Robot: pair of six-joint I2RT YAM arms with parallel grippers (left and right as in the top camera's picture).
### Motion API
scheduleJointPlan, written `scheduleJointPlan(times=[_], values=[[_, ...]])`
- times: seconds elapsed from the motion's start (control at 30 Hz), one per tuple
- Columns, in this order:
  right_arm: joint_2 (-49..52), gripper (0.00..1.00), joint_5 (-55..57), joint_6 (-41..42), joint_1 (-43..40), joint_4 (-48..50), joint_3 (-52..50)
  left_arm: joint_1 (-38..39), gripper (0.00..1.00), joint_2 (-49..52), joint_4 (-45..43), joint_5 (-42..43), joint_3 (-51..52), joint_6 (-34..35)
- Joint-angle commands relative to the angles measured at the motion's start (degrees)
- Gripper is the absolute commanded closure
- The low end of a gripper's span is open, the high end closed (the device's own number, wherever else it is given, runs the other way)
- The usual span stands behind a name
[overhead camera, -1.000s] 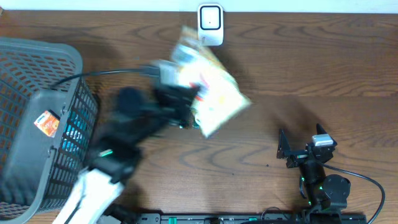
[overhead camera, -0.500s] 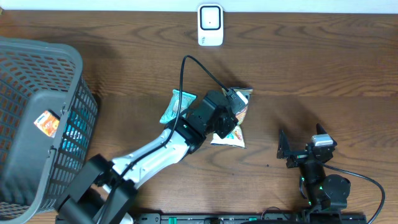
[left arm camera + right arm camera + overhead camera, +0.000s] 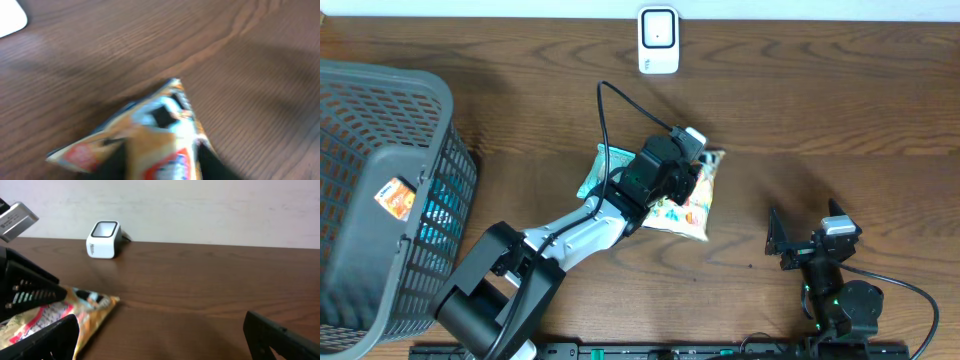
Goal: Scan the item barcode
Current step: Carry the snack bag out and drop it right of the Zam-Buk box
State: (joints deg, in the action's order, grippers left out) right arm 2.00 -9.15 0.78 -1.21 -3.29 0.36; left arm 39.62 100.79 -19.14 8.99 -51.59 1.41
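The item, an orange and yellow snack bag (image 3: 692, 208), is tilted up off the wood table mid-frame. My left gripper (image 3: 680, 180) rests over its upper end. In the left wrist view the blurred bag (image 3: 155, 125) runs between my two dark fingers (image 3: 212, 162), which stand apart on either side of it. The white barcode scanner (image 3: 658, 40) stands at the table's far edge, away from the bag, and shows again in the right wrist view as the scanner (image 3: 104, 240). My right gripper (image 3: 800, 240) sits near the front right, open and holding nothing, with the bag (image 3: 70, 312) to its left.
A teal packet (image 3: 600, 170) lies beside the left arm, partly under it. A grey mesh basket (image 3: 380, 110) at the left holds an orange packet (image 3: 395, 197) and other items. A black cable (image 3: 610, 110) loops above the left arm.
The left arm swung the bag down from near the scanner to the middle of the table. Its fingers, shut on the bag before, have now parted around it.
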Motion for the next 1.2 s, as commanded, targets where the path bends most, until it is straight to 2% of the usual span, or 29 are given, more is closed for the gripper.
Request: scheduleJointPlan(times=[0.0, 0.2, 0.23, 0.33, 0.57, 0.73, 0.87, 1.0, 1.17], values=[[-0.15, 0.01, 0.20, -0.66, 0.50, -0.22, -0.04, -0.46, 0.21, -3.58, -0.09, -2.45, -1.33, 3.78], [-0.15, 0.01, 0.20, -0.66, 0.50, -0.22, -0.04, -1.64, 0.17, -15.45, 4.15, -2.43, -1.44, 7.13], [-0.15, 0.01, 0.20, -0.66, 0.50, -0.22, -0.04, -1.79, 0.10, -17.84, 6.82, -2.43, -1.44, 7.41], [-0.15, 0.01, 0.20, -0.66, 0.50, -0.22, -0.04, -1.95, 0.01, -24.70, 16.09, -2.43, -1.42, 7.48], [-0.15, 0.01, 0.22, -0.63, 0.50, -0.22, -0.04, -1.55, 0.02, -32.92, 27.17, -1.29, -1.40, 7.48], [-0.15, 0.01, 0.20, -0.66, 0.50, -0.22, -0.04, -3.45, 0.02, -37.48, 29.88, -1.36, -1.44, 7.50], [-0.15, 0.01, 0.22, -0.66, 0.50, -0.20, -0.04, -9.46, 0.02, -42.80, 31.76, -1.33, -2.75, 10.60], [-0.15, 0.01, 0.20, -0.66, 0.50, -0.20, -0.04, -19.89, 0.02, -46.82, 41.51, -1.29, -8.50, 11.37], [-0.15, 0.01, 0.20, -0.63, 0.50, -0.22, -0.04, -33.83, 0.02, -46.60, 55.43, -1.36, -20.20, 11.15]])
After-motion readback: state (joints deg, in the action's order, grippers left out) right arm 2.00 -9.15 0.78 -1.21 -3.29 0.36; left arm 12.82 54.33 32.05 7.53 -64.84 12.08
